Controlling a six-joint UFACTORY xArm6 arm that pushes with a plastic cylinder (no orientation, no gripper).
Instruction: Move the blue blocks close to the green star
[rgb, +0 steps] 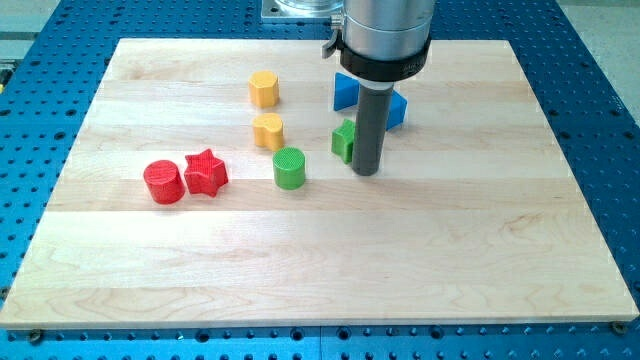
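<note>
- Blue blocks sit just behind my tip, toward the view's top, partly hidden by the rod.
- Green star is touching-close on the tip's left.
- End effector is a bare rod, holding nothing.

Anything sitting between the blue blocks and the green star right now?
No other block does. Only my tip and its rod stand there, covering part of the green star. The blue blocks lie just beyond it toward the view's top.
</note>
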